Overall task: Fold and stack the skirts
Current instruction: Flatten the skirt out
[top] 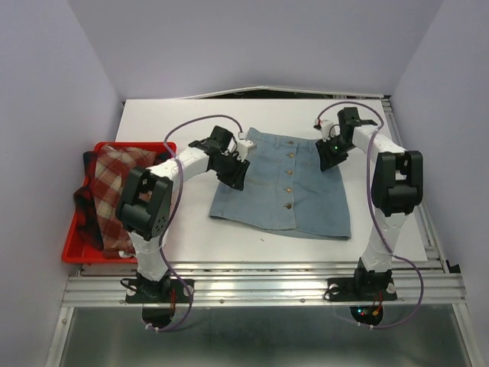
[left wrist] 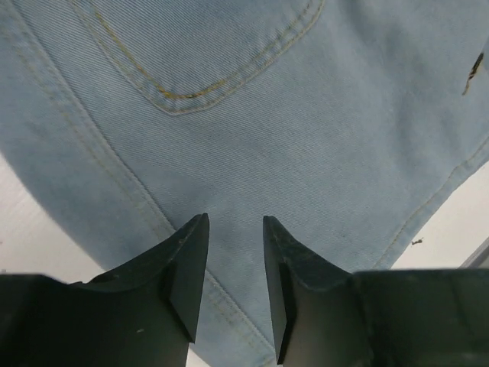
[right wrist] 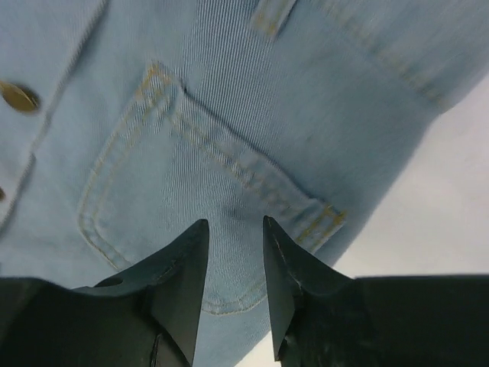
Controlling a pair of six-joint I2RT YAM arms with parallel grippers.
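Top external view, from the left: a red tray (top: 70,248) sits at the left edge of the white desk (top: 191,225), and in it lies the brick-red and cream check skirt (top: 114,176), bunched rather than flat, with the darker red and navy plaid skirt (top: 85,205) showing under it along the tray's left side. Next comes the left arm, reaching forward and inward so that the left fingers (top: 233,174) hang over the left side seam of the light blue denim skirt (top: 294,195). That skirt lies spread flat in the middle of the desk, waistband toward the far edge, hem toward the arm bases, with a row of buttons (top: 289,174) running down its front. At its upper right corner, near the waistband, the right fingers (top: 330,157) point down at the cloth. Left wrist view shows the left fingers (left wrist: 192,252) standing apart with a narrow gap, nothing between them, only denim below, where a curved line of tan stitching (left wrist: 191,92) crosses the fabric and bare desk shows at the lower left. Right wrist view shows the right fingers (right wrist: 191,256) likewise parted and gripping nothing, above a stitched front pocket (right wrist: 183,183), with one button (right wrist: 17,96) at the far left and bare desk to the right.
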